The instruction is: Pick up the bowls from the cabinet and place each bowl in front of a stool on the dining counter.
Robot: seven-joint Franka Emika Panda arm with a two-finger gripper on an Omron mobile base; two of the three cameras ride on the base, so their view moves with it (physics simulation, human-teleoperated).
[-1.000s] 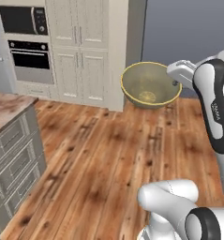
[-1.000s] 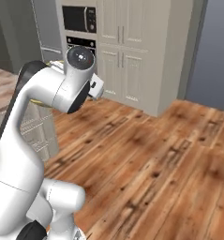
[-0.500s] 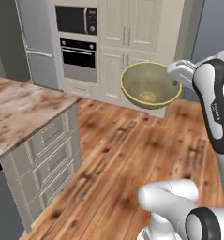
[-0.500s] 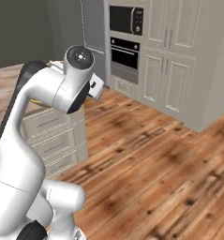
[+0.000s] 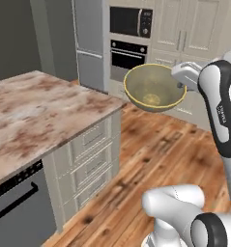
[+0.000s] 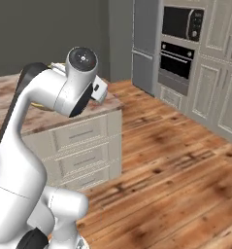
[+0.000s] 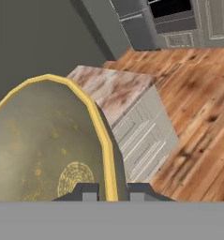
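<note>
1. My base has swung round: the whole view has shifted since a second ago, and the marble-topped counter (image 5: 35, 106) now spreads across the near left.
2. The gripper (image 7: 106, 191) has its jaws pinching the yellow rim of the olive-yellow bowl (image 5: 154, 88), one finger inside, one outside.
3. The bowl hangs in the air, right of the counter's far corner.
4. I judge this the carry leg; setting it down comes next.
</note>
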